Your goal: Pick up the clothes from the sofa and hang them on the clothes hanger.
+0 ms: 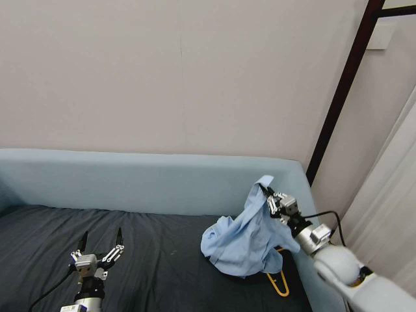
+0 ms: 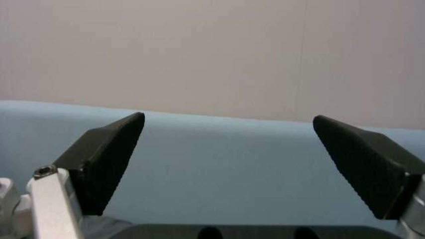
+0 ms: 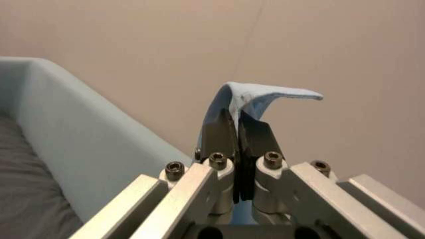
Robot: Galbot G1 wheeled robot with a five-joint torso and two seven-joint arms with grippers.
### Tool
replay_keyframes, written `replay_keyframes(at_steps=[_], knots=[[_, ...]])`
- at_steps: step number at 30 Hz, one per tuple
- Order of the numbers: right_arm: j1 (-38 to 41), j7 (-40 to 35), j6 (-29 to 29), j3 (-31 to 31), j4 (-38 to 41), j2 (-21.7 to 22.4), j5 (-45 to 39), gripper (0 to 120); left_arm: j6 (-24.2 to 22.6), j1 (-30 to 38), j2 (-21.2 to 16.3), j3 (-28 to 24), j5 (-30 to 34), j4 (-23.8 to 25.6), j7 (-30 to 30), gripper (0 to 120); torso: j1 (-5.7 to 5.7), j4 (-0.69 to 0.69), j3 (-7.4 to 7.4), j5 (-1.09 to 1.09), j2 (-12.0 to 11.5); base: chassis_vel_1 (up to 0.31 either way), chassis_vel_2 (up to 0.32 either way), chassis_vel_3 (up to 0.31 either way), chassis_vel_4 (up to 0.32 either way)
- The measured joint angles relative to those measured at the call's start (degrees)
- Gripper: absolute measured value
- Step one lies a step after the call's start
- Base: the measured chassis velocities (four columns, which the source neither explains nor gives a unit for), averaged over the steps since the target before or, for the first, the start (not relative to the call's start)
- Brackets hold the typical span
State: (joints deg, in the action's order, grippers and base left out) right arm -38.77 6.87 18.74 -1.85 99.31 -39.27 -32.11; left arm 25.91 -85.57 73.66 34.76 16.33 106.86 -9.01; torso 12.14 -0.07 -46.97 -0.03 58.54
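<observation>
Left pincer [image 1: 101, 242], jaws apart, is parked low over sofa [image 1: 130, 182], well apart from shirt [image 1: 237, 240]. Right pincer [image 1: 266, 194] is clamped on shirt's top; cloth is draped below it.

- The shirt [image 1: 244, 237] my right gripper [image 1: 268, 197] pinches is plain light blue.
- Sofa [image 1: 130, 182]: pale blue back, dark grey seat.
- Hanger [image 1: 279, 283] beneath it: orange.

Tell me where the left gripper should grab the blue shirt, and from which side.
Probably the loose lower-left bulge of the blue shirt, approached from the robot's left, low over the seat. The right gripper pinches the top fold, so the cloth hangs below it, and that side faces the open left gripper unobstructed.
</observation>
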Motion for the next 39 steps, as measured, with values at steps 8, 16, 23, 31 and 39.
replay_keyframes(at_steps=[8,16,23,31,39], knots=[[16.03,4.13,-0.87,-5.55,-0.87,0.90,-7.87,0,1.52,1.40,0.89,-1.19,5.74,2.19,0.99,100,0.00,-0.01,0.00,0.01,0.00,0.000,0.000,0.000,0.000],[32.18,2.80,-1.48,-12.61,-4.52,-1.84,-11.68,0,2.07,2.90,0.19,-3.19,11.41,2.99,4.74,100,0.00,-0.01,0.00,-0.01,0.00,0.000,0.000,0.000,0.000],[44.06,0.44,-2.48,-17.57,-7.68,-7.53,-15.40,0,2.30,4.53,-1.44,-3.84,18.30,4.39,7.88,100,0.00,0.01,0.00,-0.02,0.00,0.000,0.000,0.000,0.000],[47.12,-1.33,-2.80,-18.83,-9.95,-13.49,-17.91,0,4.22,5.54,-1.18,-4.20,21.57,3.60,11.33,100,0.00,0.01,0.00,-0.03,0.00,0.000,0.000,0.000,0.000],[38.04,1.70,-0.29,-18.26,-9.96,-14.02,-14.68,0,3.92,5.74,-0.33,-4.77,19.46,-0.41,11.78,100,0.00,-0.01,0.00,0.02,0.01,0.000,0.000,0.000,0.000]])
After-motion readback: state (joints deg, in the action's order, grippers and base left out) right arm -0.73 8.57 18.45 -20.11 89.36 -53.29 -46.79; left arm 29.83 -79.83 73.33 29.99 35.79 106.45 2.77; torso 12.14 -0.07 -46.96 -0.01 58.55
